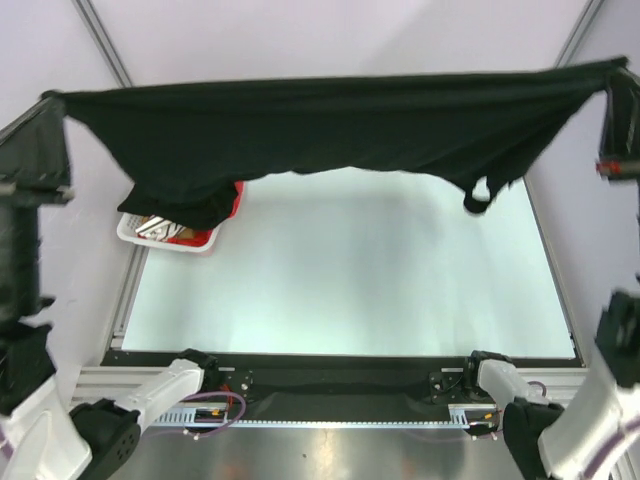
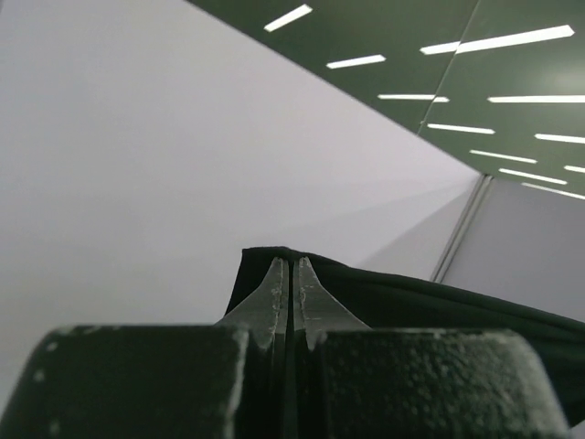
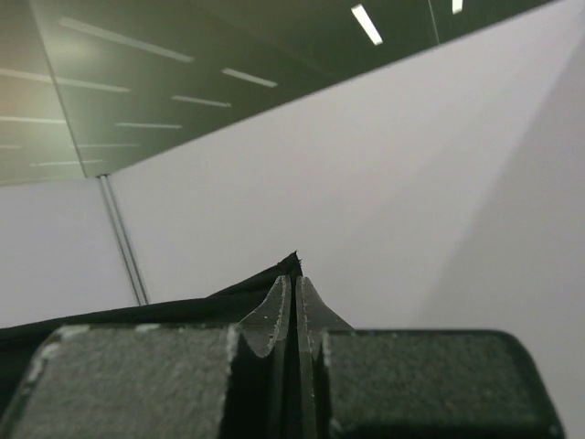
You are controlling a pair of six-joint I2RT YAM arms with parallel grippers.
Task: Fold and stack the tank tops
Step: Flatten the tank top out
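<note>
Black tank top point(image 1: 330, 130) hung stretched between both raised arms, high over the table point(image 1: 340, 290). Left wrist: left end effector point(image 2: 290, 274) pinched shut on its edge. Right wrist: right end effector point(image 3: 294, 293) likewise. Needed: equal tension, level lowering.

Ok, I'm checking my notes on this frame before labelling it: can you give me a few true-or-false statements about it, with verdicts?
1. The black tank top hangs stretched between both grippers, above the table. True.
2. The left gripper is open. False: it is shut on the black tank top's edge, as is the right gripper.
3. The white basket sits at the table's right side. False: it is at the far left.
4. Red cloth shows by the basket, partly hidden by the black top. True.
</note>
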